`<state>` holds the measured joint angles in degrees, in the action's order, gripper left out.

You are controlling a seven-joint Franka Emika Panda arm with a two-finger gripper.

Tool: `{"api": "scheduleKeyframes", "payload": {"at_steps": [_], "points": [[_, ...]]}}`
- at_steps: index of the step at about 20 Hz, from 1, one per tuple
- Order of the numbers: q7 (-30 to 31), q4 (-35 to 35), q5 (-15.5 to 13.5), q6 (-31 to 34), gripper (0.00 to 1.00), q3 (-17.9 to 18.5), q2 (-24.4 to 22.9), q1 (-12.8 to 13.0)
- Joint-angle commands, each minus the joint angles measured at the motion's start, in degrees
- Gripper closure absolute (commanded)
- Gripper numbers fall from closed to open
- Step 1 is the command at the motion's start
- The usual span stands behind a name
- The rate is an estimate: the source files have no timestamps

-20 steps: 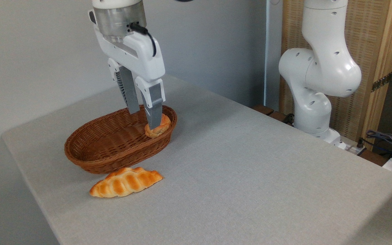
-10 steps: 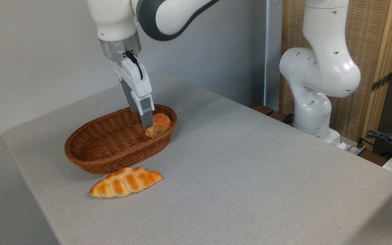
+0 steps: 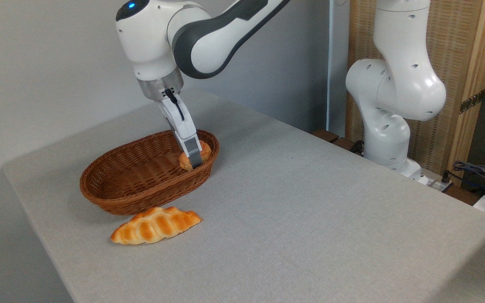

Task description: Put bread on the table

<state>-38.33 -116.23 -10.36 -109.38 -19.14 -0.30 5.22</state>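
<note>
We see the arm (image 3: 209,29) reach in from the upper right, its grey and white forearm slanting down to the left into a bulky white wrist with a small blue light on top. Below the wrist a metal collar carries the gripper (image 3: 195,162), which tilts down and to the right so that its tip dips inside the wicker basket (image 3: 112,193) at the basket's right end. From this side the gripper shows edge on: we make out one grey finger (image 3: 193,152) lying across the front of the bread (image 3: 187,160), and the other is hidden behind it. We cannot tell how wide the jaws stand, nor whether they have hold of the bread or only touch it.

The bread sits low inside the basket, against its right inner wall, partly covered by that finger. The basket rests on the table (image 3: 310,202) towards the far left part of the tabletop. Just in front of the basket, towards the near left edge and apart from its wall, we see a longer braided loaf (image 3: 155,225) lying flat on the cloth. The arm's white base column (image 3: 394,97) stands beyond the far right edge of the table
</note>
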Motion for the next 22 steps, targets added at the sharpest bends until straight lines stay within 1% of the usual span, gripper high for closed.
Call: {"api": "scheduleKeyframes", "payload": {"at_steps": [1, 2, 3, 14, 16, 17, 19, 21, 22], "points": [[-0.3, -2.4, -1.2, -3.9, 0.30, -0.8, 0.5, 0.3], [-0.3, -2.5, -1.2, -4.3, 0.60, -0.9, 0.5, 0.3], [-0.3, -2.5, -1.2, -4.4, 0.62, -0.9, 0.5, 0.3], [-0.2, -2.1, -1.1, -4.0, 0.64, -0.8, 0.4, 0.2], [-0.1, -0.1, -1.1, -3.5, 0.64, -0.1, 0.0, 0.1], [-0.1, 2.2, -1.2, -1.9, 0.64, 0.2, 0.0, -0.3], [-0.3, 7.4, -1.5, 3.3, 0.64, 3.6, 0.2, -0.4], [-1.3, 10.7, -2.8, 7.9, 0.63, 6.8, 0.0, -0.4], [-2.2, 11.8, -2.8, 10.5, 0.63, 8.4, 0.0, -0.4]]}}
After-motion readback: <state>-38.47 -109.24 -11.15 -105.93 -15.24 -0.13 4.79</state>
